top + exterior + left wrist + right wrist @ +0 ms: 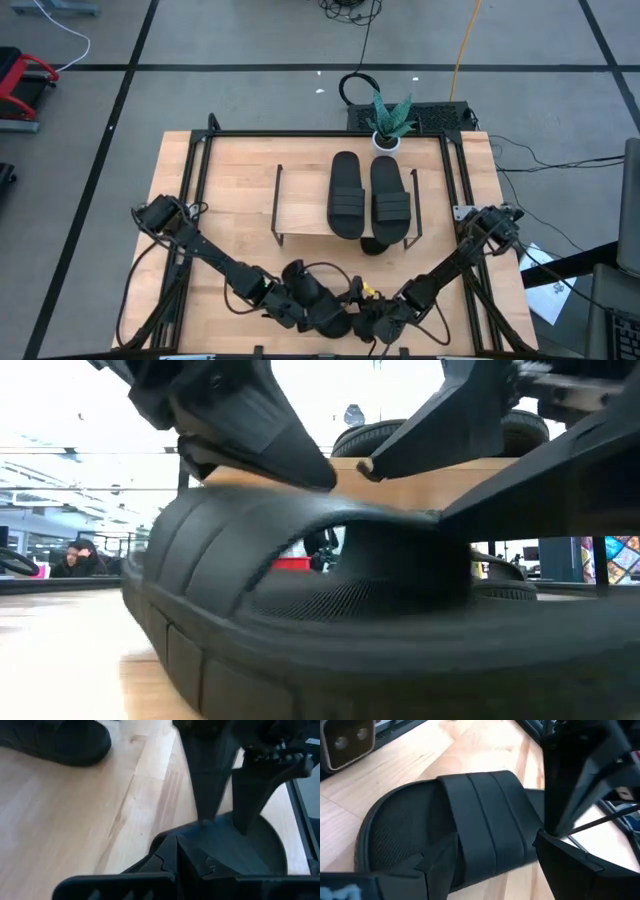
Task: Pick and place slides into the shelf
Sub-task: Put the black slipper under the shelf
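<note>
From above I can't see the near slide [465, 825]: both arms cover it. In my low view it fills the picture, cut off at 2 edges. A 4th slide [375, 243] shows only partly beneath the shelf [300, 210].

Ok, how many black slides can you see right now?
4. One slide and a second slide lie side by side on the shelf top; a third, mostly hidden, pokes out under its front; a fourth lies at the table's near edge.

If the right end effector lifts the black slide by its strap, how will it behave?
The slide probably bends slightly: its strap looks soft and ribbed. It seems light. The flat sole should neither roll nor tip. The right end effector straddles the strap, open.
</note>
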`<action>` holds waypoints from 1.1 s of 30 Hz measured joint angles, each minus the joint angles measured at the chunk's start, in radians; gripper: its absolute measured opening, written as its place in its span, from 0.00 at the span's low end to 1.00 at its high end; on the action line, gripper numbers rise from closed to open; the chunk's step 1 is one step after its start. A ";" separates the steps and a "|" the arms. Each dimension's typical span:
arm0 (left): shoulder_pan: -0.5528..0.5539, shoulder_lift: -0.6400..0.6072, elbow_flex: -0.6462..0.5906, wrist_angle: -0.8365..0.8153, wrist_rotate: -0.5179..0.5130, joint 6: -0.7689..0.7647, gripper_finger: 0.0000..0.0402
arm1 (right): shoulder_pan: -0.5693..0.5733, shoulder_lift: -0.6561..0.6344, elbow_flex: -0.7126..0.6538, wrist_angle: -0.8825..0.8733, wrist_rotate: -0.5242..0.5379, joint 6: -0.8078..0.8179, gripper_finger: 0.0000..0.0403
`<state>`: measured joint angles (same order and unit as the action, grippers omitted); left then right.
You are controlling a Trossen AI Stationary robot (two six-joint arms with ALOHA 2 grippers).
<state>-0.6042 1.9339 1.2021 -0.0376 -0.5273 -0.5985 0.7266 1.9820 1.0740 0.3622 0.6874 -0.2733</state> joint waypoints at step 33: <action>-0.097 -0.041 0.021 -0.286 0.044 -0.321 0.00 | -0.075 0.000 0.000 -0.045 -0.007 0.022 0.63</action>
<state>-0.7008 1.8927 1.2232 -0.3236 -0.4834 -0.9195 0.6515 1.9820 1.0737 0.3173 0.6807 -0.2517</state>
